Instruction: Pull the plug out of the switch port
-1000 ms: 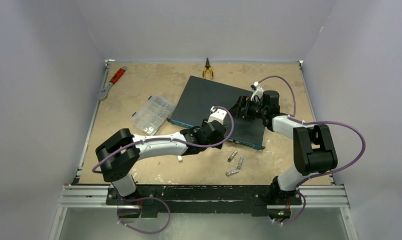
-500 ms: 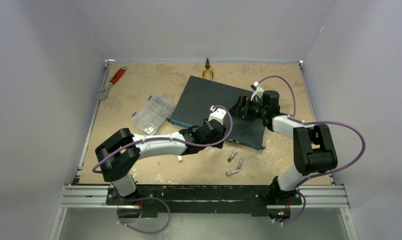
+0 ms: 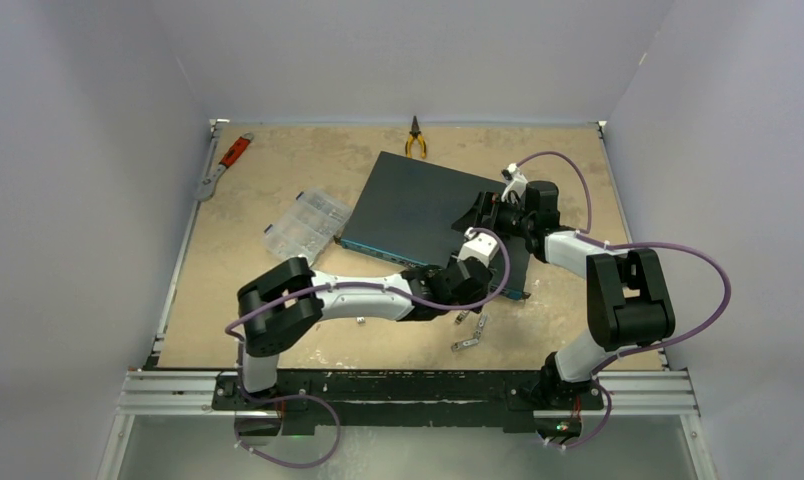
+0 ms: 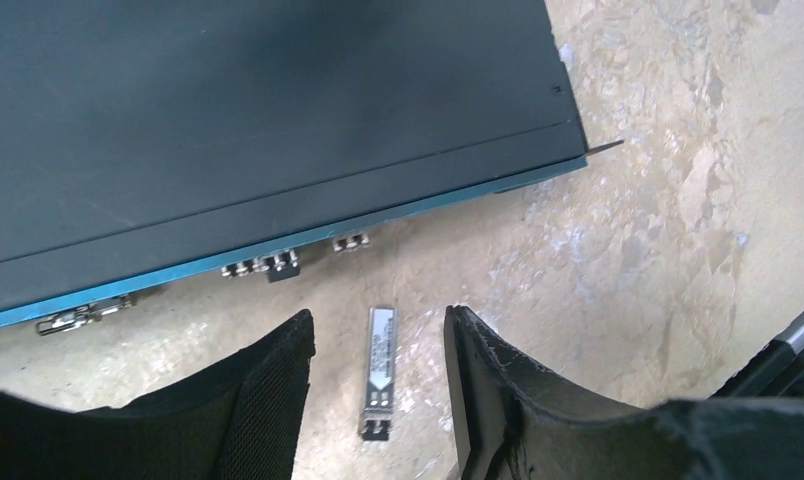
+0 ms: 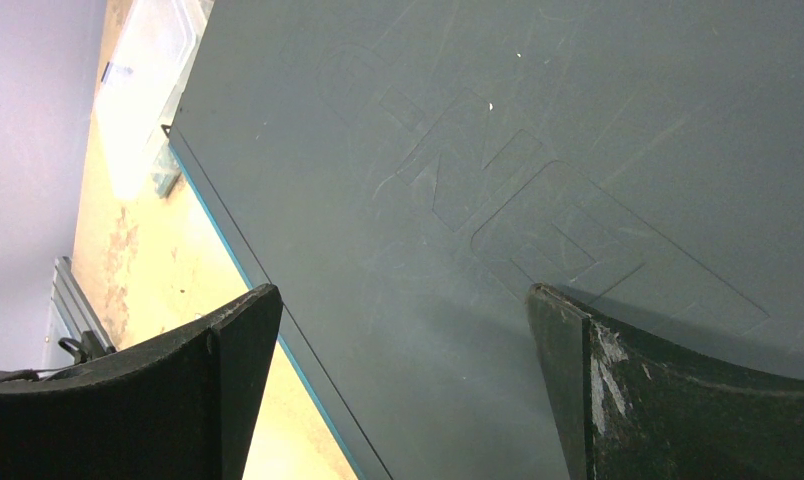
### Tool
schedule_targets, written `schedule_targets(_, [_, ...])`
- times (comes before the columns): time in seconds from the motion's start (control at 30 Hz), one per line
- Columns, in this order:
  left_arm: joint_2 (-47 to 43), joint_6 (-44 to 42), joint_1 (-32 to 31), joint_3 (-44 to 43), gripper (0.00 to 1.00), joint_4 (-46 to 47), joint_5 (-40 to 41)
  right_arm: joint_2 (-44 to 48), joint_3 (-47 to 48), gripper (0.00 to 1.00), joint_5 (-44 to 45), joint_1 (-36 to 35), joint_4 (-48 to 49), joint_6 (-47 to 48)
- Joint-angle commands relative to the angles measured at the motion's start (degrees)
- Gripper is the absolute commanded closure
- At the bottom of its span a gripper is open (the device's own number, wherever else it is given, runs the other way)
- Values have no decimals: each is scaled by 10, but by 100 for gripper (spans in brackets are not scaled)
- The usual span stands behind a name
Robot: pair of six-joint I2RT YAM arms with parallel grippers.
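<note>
The switch (image 3: 418, 200) is a flat dark-teal box lying at an angle, its blue-edged port face (image 4: 278, 250) turned toward the arms. Small metal plugs (image 4: 260, 266) stick out of ports along that face. My left gripper (image 3: 465, 300) hovers just in front of the switch's right front corner, open. In the left wrist view a loose silver plug (image 4: 380, 365) lies on the table between the fingers (image 4: 268, 390), touching neither. My right gripper (image 3: 483, 215) is open over the switch's top panel (image 5: 498, 150), with nothing between its fingers (image 5: 568, 340).
Two more loose plugs (image 3: 481, 322) (image 3: 465, 345) lie on the table near the left gripper. A clear compartment box (image 3: 306, 228) sits left of the switch. Yellow-handled pliers (image 3: 415, 138) lie at the back and a red-handled wrench (image 3: 225, 165) at the back left.
My left arm has swung right along the switch's front face, from its middle to its right end, and its jaws have narrowed a little. The right arm has not moved.
</note>
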State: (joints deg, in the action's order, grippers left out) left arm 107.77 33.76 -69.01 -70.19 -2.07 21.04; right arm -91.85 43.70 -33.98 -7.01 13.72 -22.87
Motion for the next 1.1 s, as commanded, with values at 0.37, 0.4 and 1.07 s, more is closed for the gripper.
schedule_targets(0.37, [78,40,-2,-96,57,-48,62,-43,-34,1,79,4,-125,26])
schedule_targets(0.4, [79,40,-1,-97,57,-48,63,-43,-34,1,80,4,-125,26])
schedule_targets(1.07, [124,14,15,-150,68,-38,57,-50,-31,1,76,4,-126,27])
